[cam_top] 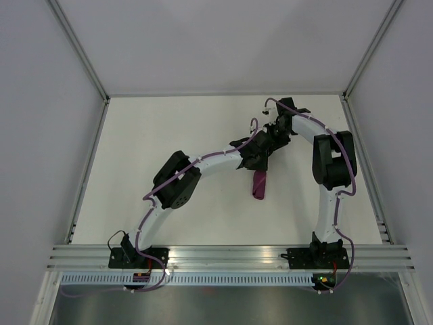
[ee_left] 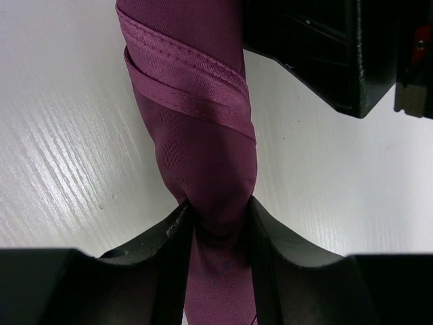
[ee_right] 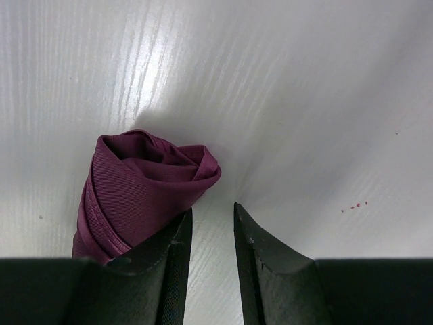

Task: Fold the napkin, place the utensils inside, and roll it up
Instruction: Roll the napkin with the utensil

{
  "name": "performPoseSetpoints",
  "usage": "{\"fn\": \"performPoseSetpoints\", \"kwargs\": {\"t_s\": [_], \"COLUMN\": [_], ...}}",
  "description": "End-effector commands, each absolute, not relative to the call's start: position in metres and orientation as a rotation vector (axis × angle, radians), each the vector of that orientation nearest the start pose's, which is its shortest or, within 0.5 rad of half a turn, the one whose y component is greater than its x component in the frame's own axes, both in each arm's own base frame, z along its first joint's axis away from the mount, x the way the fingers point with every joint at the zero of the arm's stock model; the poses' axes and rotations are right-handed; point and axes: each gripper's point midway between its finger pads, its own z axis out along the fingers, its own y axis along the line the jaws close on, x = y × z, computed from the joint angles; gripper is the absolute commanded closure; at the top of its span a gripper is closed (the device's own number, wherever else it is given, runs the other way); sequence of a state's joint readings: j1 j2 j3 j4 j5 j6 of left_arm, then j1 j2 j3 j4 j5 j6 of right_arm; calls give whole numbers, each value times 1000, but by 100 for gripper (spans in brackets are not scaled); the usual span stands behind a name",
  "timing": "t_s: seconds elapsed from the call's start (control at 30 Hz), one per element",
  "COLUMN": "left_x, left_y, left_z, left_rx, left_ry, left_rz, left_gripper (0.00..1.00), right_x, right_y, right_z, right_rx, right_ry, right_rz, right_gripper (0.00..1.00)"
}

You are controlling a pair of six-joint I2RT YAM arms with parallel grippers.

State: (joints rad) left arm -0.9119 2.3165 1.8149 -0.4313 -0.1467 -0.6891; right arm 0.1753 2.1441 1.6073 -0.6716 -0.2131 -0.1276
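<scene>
Judging by how the napkin (cam_top: 258, 184) lies, the rolling step is taken to be all but finished. In the overhead view it is seen as a short, tight bundle just right of the frame's centre on the white table (cam_top: 169, 128), directly below the two arms' tips. The knife is nowhere shown and is presumed, not seen, to be wrapped inside. In the left wrist view the roll is pinched by the left gripper (ee_left: 220, 208) at the bottom centre of the frame, and the cloth is necked in where it is squeezed. The right gripper (ee_right: 213, 218) is set narrow and holds nothing. The roll's spiral end is seen at the left of its frame, just beside the outer face of one finger (ee_right: 172, 257). A gentle release is judged to be called for next, so that the wraps are not dragged loose. The fabric is a finely ribbed magenta weave with a faint sheen, edged by a stitched hem (ee_left: 196, 88) wound slantwise round the roll; the table is glossy and faintly grained.
</scene>
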Motion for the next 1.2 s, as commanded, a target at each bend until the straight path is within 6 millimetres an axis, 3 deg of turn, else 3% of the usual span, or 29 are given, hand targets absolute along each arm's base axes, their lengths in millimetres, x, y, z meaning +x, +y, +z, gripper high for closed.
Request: {"fn": "performPoseSetpoints", "kwargs": {"t_s": [0.0,0.3,0.37,0.67,0.73,1.17], "left_x": [300,311,313,321,322,326], "left_y": [-395,-399,-400,-396,-396,-398], "left_z": [-43,-25,-22,-7,-4,4], "left_rx": [257,243,243,238,241,261], "left_ry": [2807,2756,2745,2712,2706,2684], "left_rz": [-250,-307,-312,-329,-333,-340], "left_gripper": [57,51,44,42,34,34], "right_x": [434,437,438,439,438,436], "right_y": [117,121,120,121,121,123], "right_z": [-1,3,3,7,7,8], "right_rx": [-485,-499,-498,-495,-498,-505], "right_ry": [2784,2771,2770,2760,2762,2760], "right_rz": [282,265,257,257,259,277], "right_gripper": [63,63,63,63,63,64]}}
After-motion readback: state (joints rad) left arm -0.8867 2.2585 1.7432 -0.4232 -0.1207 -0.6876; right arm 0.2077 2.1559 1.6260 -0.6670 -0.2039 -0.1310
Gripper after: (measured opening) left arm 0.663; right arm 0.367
